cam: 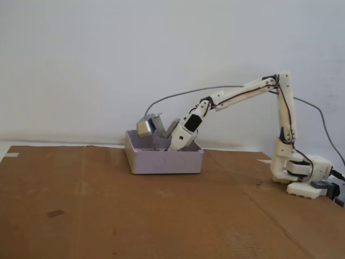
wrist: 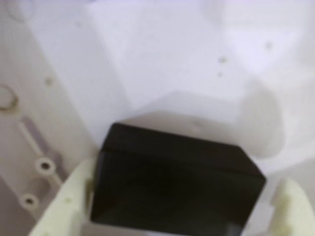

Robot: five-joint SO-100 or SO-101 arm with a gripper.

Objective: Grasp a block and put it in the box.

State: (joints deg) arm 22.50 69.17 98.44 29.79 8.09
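Wrist view: the black block (wrist: 174, 184) sits between the two cream fingers, one finger (wrist: 64, 201) pressed against its left face and the other at its right edge, so the gripper (wrist: 177, 216) reads as clenched on the block, carrying it. Beyond the fingertips the pale lilac floor of the box (wrist: 197, 59) fills the frame, with a soft shadow just ahead of the block; whether the block touches the floor or hangs just above it cannot be told, picture blurred. Fixed view: the arm (cam: 242, 94) reaches out from its base (cam: 302, 175) and dips steeply so the gripper end goes down behind the near wall of the box (cam: 164, 162); fingertips and block hidden by that wall there. The grey metallic camera housing (cam: 146, 127) rides above the rim on the wrist, its cable (cam: 178, 97) arching back over the arm. Judgement: this hold and steep pitch suit a drop inside the walls, so the task looks near its end, release being what is left. Room: flat floor ahead of the fingers and to both sides, a raised wall face to the left of the gripper in the wrist view. Opening the fingers needs little sideways space; withdrawal should go upward first so the fingers clear the low rim. Cardboard tabletop (cam: 108, 216) around the box is bare.
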